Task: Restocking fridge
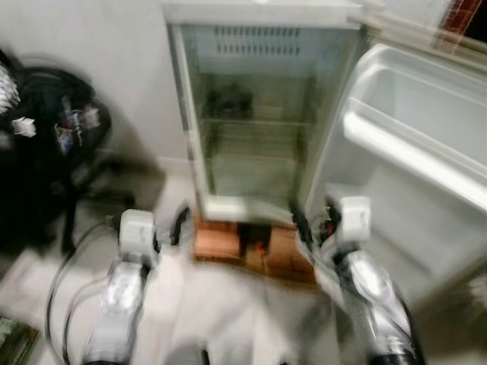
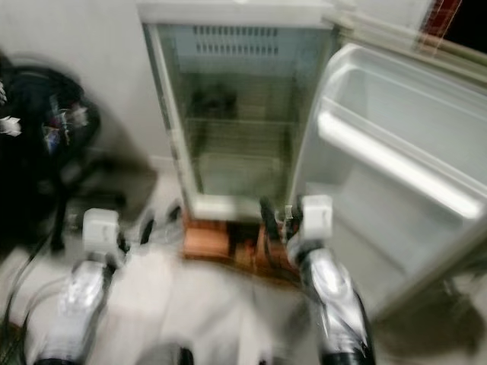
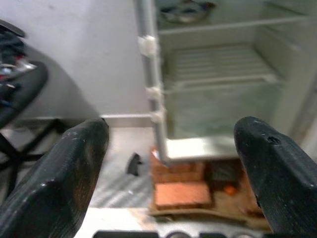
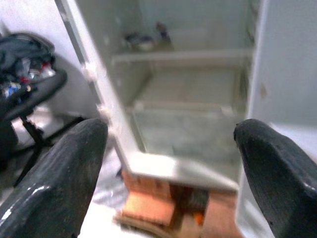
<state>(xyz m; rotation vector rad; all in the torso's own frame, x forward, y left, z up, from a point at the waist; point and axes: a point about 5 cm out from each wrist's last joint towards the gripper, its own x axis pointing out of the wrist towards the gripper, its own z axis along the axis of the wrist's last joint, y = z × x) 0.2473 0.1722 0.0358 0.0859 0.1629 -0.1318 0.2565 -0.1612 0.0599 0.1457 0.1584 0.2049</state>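
A plain pale wall [image 1: 114,68] runs across the far side of the blurred scene, meeting the floor at a light skirting board [image 3: 126,120]. The floor [image 1: 221,312] is pale and smooth, with soft shadows on it. At the far left stands a black office chair [image 1: 53,144] heaped with dark things and some small white and coloured bits; its dark legs spread over the floor near the wall. Near the middle, low against the wall, reddish-brown bricks [image 3: 181,193] lie on the floor. In the far right corner a dark reddish patch [image 1: 464,15] shows. The light is dim and even.
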